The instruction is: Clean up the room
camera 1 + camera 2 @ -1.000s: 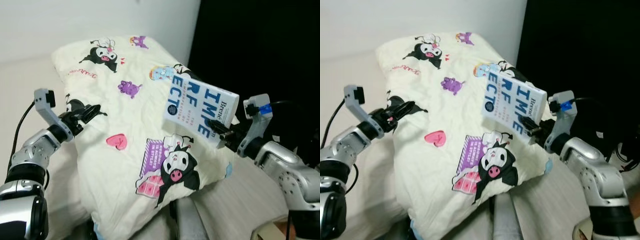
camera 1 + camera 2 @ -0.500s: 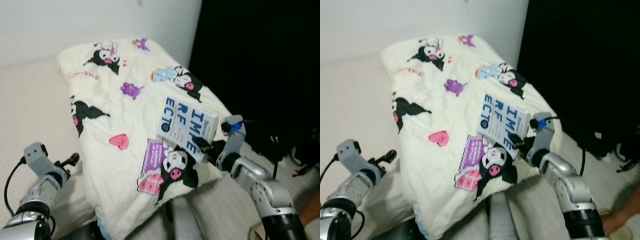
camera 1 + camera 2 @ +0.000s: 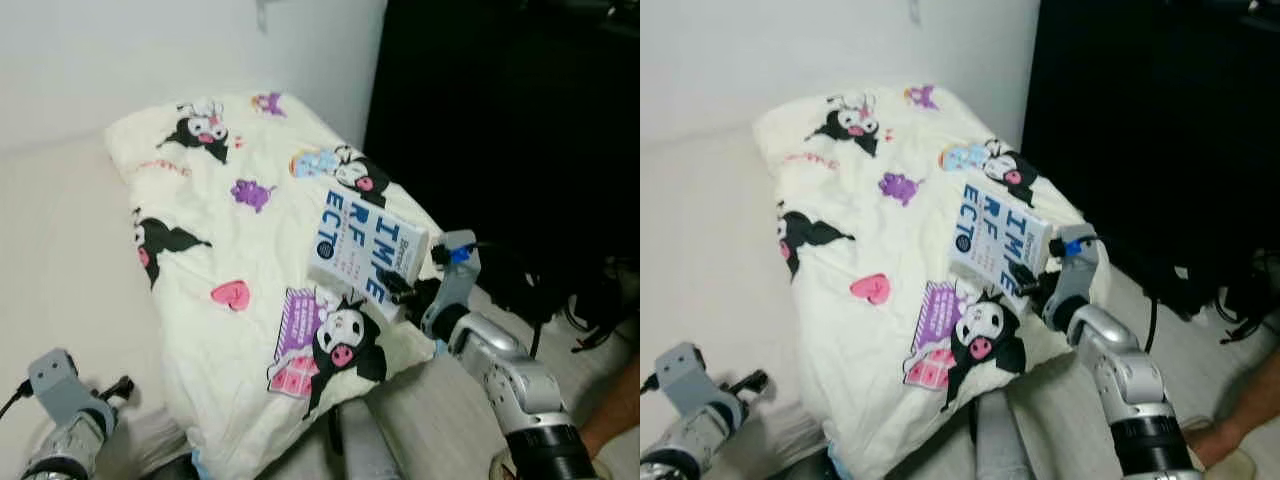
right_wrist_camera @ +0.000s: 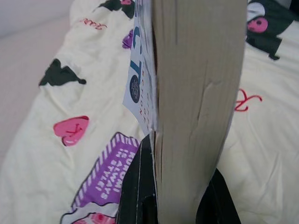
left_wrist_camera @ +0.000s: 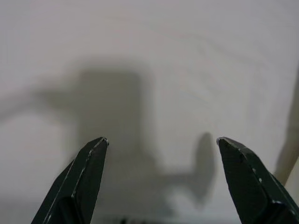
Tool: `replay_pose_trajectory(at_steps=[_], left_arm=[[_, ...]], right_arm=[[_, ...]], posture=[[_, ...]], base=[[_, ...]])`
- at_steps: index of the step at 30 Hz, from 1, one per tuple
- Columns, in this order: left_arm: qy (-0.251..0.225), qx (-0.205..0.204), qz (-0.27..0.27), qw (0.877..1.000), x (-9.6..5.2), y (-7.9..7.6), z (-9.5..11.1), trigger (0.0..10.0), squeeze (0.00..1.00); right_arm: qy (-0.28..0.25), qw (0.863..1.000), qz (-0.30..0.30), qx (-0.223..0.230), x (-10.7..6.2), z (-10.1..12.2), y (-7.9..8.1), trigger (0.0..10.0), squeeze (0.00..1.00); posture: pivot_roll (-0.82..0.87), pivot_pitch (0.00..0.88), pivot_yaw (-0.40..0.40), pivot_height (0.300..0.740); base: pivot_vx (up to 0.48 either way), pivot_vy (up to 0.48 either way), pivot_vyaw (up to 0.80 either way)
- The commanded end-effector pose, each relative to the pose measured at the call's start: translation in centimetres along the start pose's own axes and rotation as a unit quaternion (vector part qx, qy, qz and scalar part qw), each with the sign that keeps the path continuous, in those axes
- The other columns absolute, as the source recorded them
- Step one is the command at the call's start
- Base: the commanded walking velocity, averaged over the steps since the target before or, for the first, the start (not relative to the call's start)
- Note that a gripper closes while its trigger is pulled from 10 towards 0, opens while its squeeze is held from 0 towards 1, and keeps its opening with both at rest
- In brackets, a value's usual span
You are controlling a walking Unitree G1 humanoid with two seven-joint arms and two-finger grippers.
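From the left eye view, the right pincer (image 3: pixel 396 290) reaches over the cartoon-printed pillow (image 3: pixel 240 250) on the bed (image 3: pixel 60 260) and pinches a white-and-blue book (image 3: pixel 366 251) by its lower edge. The book stands tilted above the pillow's right half, its cover facing the camera. The left pincer (image 3: pixel 115 388) hangs low at the bottom corner, near the bed's front edge and well apart from the pillow.

The right eye view shows the same layout, with a person's leg (image 3: pixel 1245 420) at the lower right, beside the dark area next to the bed.

In the left wrist view, the two black fingers (image 5: pixel 86 179) are spread wide with nothing between them, over plain pale bedding.

In the right wrist view, the book's page block (image 4: pixel 198 93) stands edge-on, clamped between the two black fingers (image 4: pixel 138 191) at its base, with the pillow's hearts and purple print behind.

The step in hand seems to be carrying the book off the bed to a tidier place. Because the grip is only at one edge, the book could pivot or slip; the arm should move slowly, keep the book close to upright, and clear the pillow before turning away from the person
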State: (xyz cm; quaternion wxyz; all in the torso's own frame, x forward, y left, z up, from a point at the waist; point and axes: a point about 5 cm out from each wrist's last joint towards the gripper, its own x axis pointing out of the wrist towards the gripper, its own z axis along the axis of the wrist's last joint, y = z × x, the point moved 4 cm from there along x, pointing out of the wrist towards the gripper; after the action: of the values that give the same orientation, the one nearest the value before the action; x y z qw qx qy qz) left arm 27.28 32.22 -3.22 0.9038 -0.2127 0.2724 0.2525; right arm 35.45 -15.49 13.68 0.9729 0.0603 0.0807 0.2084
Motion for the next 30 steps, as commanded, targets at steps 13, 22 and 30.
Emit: replay_pose_trajectory(at_steps=[13,22,30], left_arm=[[0.082,0.047,0.042,0.995,-1.4,2.2,-6.2,10.0,0.0],[0.141,0.066,0.053,0.986,-2.6,2.7,-10.0,10.0,0.0],[0.139,0.088,0.047,0.985,-2.6,2.5,-10.1,10.0,0.0]], right_arm=[[-0.027,0.999,0.01,-0.013,0.4,0.7,0.6,10.0,0.0],[-0.011,1.0,0.022,-0.008,0.7,-0.8,1.4,10.0,0.0],[0.017,0.999,0.028,-0.005,0.9,-2.8,1.7,10.0,0.0]], posture=[[-0.23,0.119,0.003,0.66],[-0.23,0.119,-0.004,0.695],[-0.23,0.115,-0.008,0.72]], base=[[0.0,0.0,0.0],[-0.167,0.0,0.0],[-0.12,0.0,0.0]])
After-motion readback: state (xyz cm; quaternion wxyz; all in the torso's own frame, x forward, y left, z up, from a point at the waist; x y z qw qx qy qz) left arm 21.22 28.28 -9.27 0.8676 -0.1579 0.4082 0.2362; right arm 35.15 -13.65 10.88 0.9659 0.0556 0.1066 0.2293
